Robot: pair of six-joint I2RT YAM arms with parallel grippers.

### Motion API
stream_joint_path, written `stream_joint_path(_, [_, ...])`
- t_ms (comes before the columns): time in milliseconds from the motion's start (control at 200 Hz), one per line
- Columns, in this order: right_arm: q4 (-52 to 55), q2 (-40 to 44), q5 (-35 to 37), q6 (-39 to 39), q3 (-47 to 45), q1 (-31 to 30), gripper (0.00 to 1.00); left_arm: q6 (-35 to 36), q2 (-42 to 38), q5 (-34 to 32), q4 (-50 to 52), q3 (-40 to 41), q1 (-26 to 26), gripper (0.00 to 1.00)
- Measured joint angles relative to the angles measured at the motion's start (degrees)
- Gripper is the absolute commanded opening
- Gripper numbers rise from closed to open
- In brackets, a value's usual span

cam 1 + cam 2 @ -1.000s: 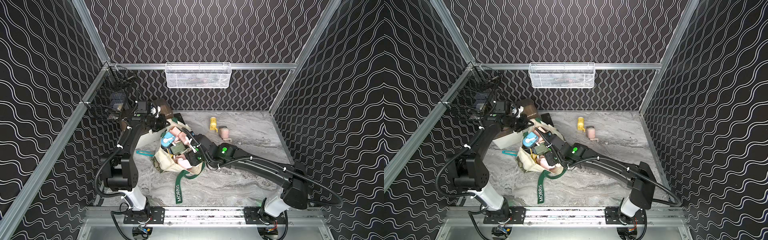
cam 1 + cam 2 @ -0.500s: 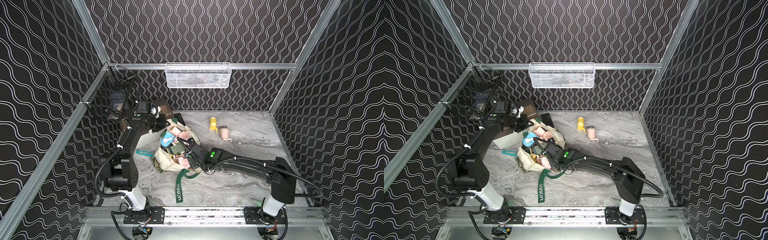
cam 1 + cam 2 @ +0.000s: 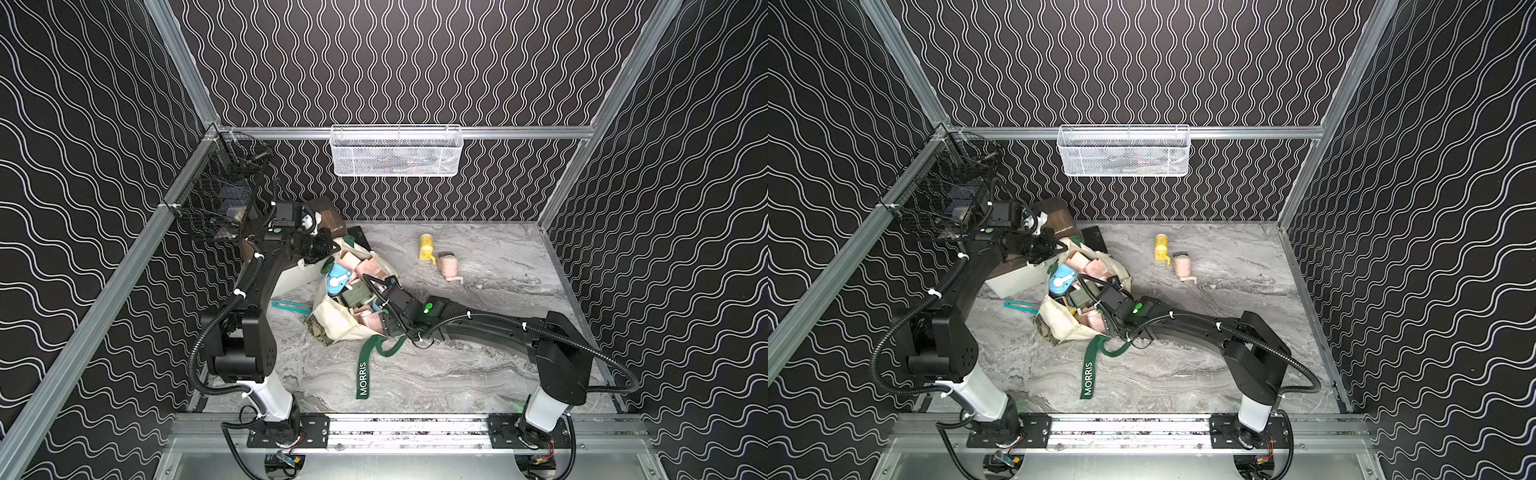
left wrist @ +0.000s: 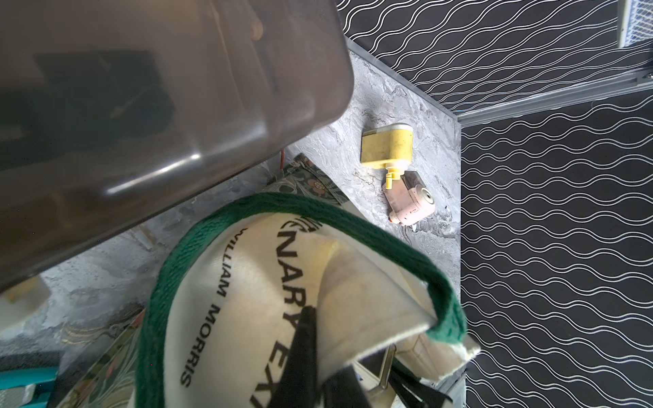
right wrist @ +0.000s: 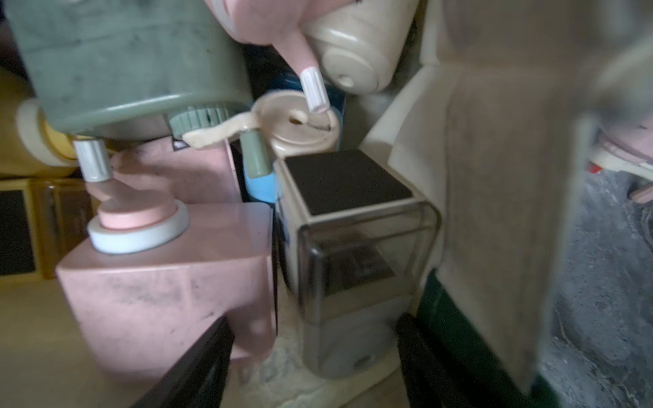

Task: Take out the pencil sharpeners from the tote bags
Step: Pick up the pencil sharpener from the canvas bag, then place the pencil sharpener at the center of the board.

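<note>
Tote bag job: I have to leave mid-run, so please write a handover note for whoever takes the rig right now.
Left gripper: shut on the tote bag at its rim, holding it open.
Right gripper: open, inside the bag, jaws apart around the cream sharpener with the dark square face.
Done: yellow sharpener and pink sharpener lie out on the table.
Left: many sharpeners in the bag, including the blue sharpener.

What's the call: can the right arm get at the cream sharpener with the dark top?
Probably yes: right gripper is open inside the bag, cream sharpener just ahead between its jaws; pink sharpener crowds one side.
</note>
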State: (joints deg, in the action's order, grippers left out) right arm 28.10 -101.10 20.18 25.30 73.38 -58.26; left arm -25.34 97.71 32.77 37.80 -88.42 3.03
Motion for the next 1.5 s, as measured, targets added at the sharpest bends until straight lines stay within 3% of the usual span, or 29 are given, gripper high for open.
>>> stream_joint_path(285, [-1.7, -1.4, -5.9, -1.1, -0.2, 1.5, 0.64, 0.0, 0.0, 0.0, -0.3, 0.0, -0.1, 0.00])
stream_joint_path(671, [-6.0, -1.4, -6.4, -3.9, -1.1, 1.7, 0.43, 0.0, 0.0, -0.4, -1.1, 0.0, -0.1, 0.00])
stream_joint_path(1126, [-9.1, 12.4, -12.4, -7.0, -6.3, 1.6, 0.41, 0.0, 0.0, -0.7, -1.2, 0.0, -0.1, 0.00])
stream_joint_path(1501, [-8.1, 20.7, -14.6, -10.4, -3.0, 2.1, 0.39, 0.0, 0.0, -0.7, -1.1, 0.0, -0.1, 0.00])
